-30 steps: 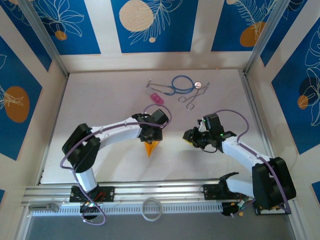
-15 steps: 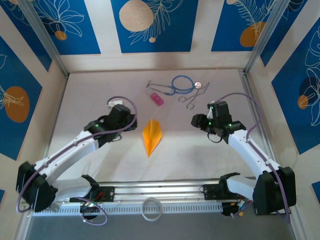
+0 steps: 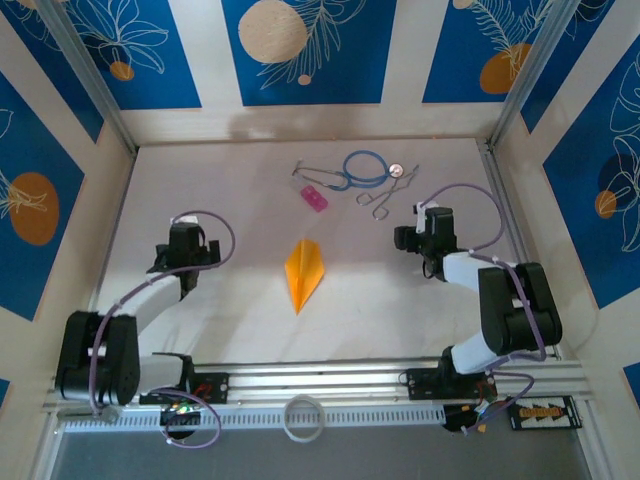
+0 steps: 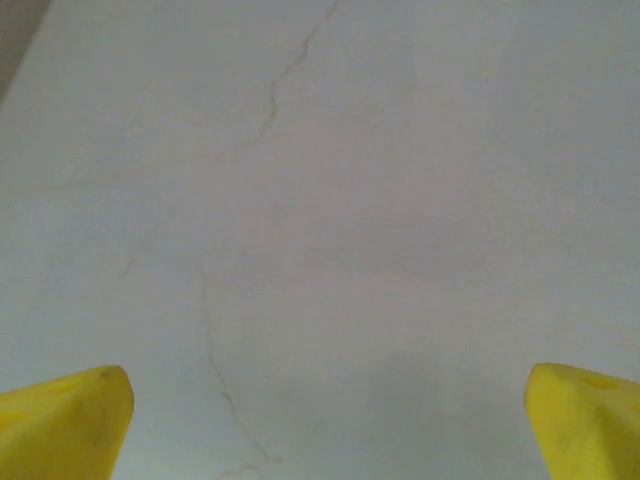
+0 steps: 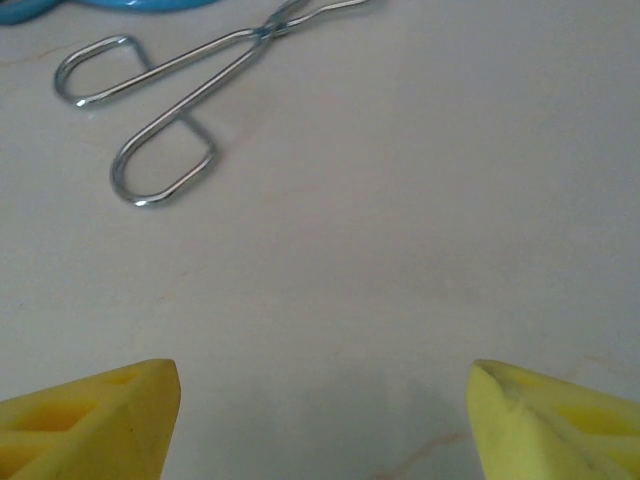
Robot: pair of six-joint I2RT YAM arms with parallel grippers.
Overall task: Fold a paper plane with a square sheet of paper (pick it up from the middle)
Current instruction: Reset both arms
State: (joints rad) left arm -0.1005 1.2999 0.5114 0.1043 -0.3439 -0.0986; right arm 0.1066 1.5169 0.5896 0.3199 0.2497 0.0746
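The square sheet of paper lies folded into an orange-yellow paper plane [image 3: 304,273] at the middle of the table, its point toward the near edge and nothing touching it. My left gripper [image 3: 186,243] is well to the plane's left and open. Its yellow fingertips [image 4: 62,422] stand wide apart over bare table in the left wrist view, the left gripper [image 4: 325,430] holding nothing. My right gripper [image 3: 418,236] is off to the plane's right, also open and empty. In the right wrist view the right gripper [image 5: 325,420] faces the table with yellow fingertips [image 5: 92,420] spread.
A small pink block [image 3: 314,197], a blue stethoscope [image 3: 365,167] and metal forceps [image 3: 384,200] lie at the back of the table. The forceps' handles [image 5: 160,120] are just ahead of the right gripper. A white ring [image 3: 303,418] sits on the front rail.
Both arms have drawn back sideways from the middle and folded in. Both grippers have opened. The left gripper has left the paper plane lying flat on the table.
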